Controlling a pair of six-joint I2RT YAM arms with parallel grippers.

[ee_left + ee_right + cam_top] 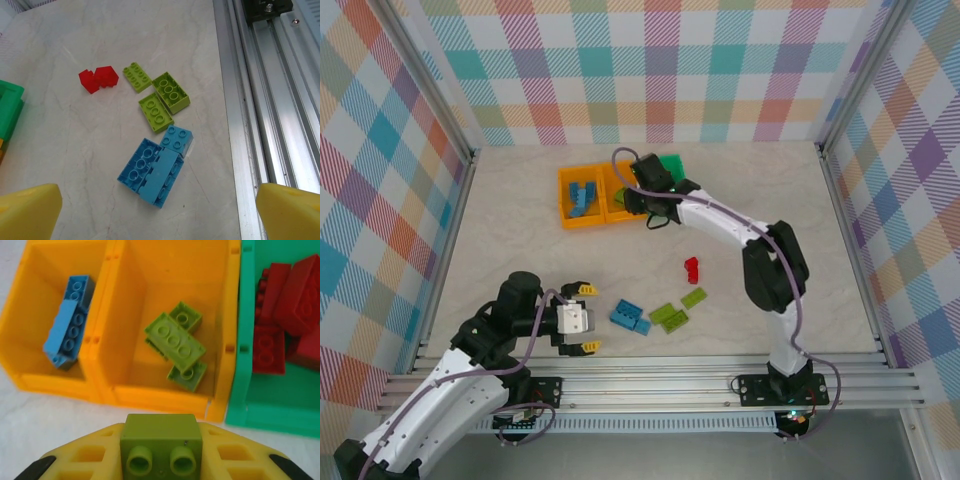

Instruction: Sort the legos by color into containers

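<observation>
Right gripper (161, 460) is clamping a lime green brick (161, 437) between its yellow fingers at the bottom centre of the right wrist view, studs facing the camera, just short of the three joined bins. Across the upper frame, the left orange bin (30, 315) is holding blue bricks (70, 322), the middle orange bin (135, 285) is holding lime green bricks (177, 342), and the green bin (245, 365) at the right edge is holding red bricks (287, 305). In the top external view this gripper (655, 208) is hanging at the bins' near edge, upper middle of the frame. Left gripper (585, 318), at lower left, is standing wide open and gripping nothing, its fingertips (27, 212) showing in the bottom corners of the left wrist view. Loose pieces are lying on the marbled table (520, 240) ahead of it: a blue cluster (152, 170), three lime green pieces (171, 92) and a red piece (98, 79), close together and well apart from the bins.
</observation>
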